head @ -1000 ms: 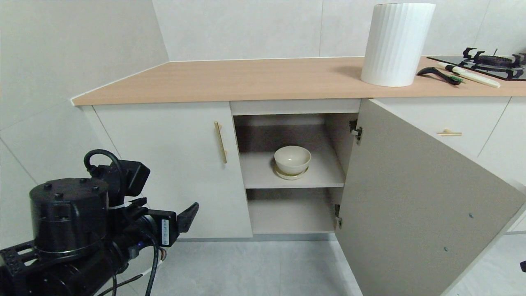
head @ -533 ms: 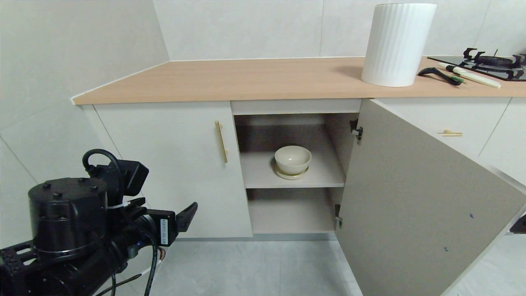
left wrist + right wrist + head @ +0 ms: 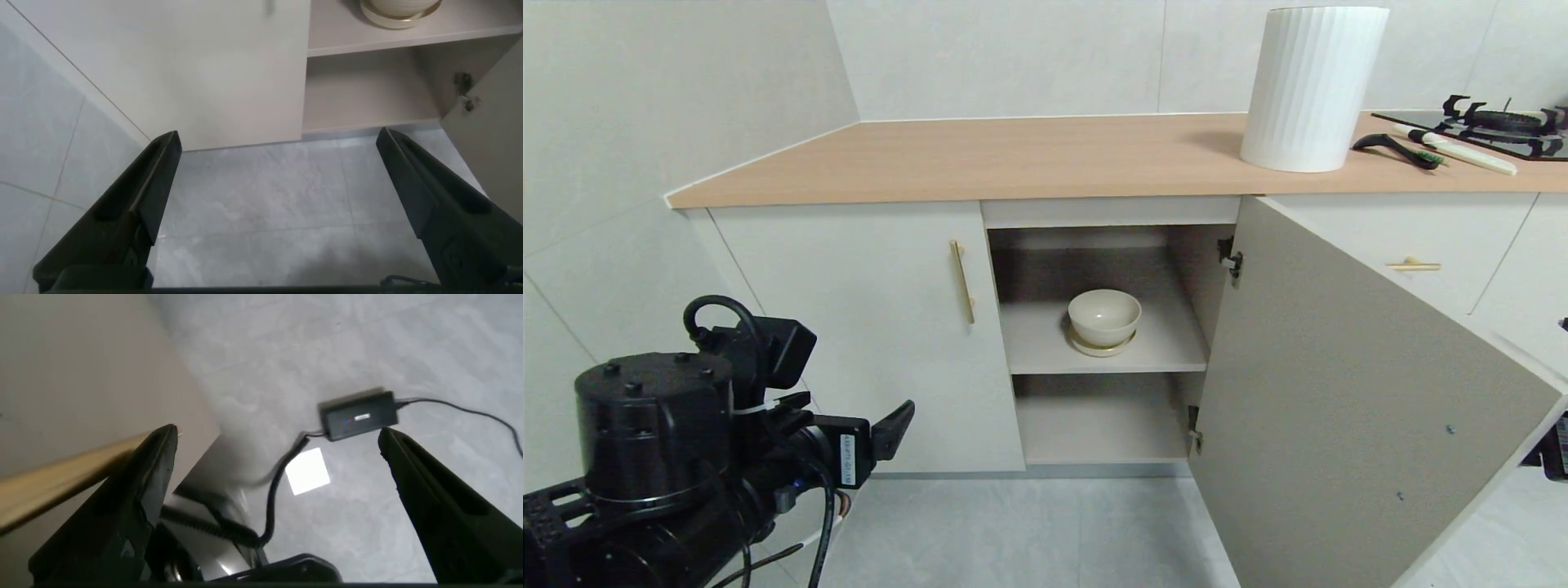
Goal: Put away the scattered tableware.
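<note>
Black and low, my left claw [image 3: 278,208] hangs spread wide by the closed door [image 3: 849,327], the cream bowl [image 3: 1103,314] sits on a saucer [image 3: 1099,350] on the cabinet's [image 3: 1045,343] upper shelf, and my right claw [image 3: 278,498] gapes beside the handle [image 3: 57,478] of the open door [image 3: 1339,392].

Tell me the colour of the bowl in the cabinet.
The bowl is cream; the head view shows it best.

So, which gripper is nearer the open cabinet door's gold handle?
Right. The right gripper sits at the gold handle, outside the open door; the left gripper hangs low before the closed door.
</note>
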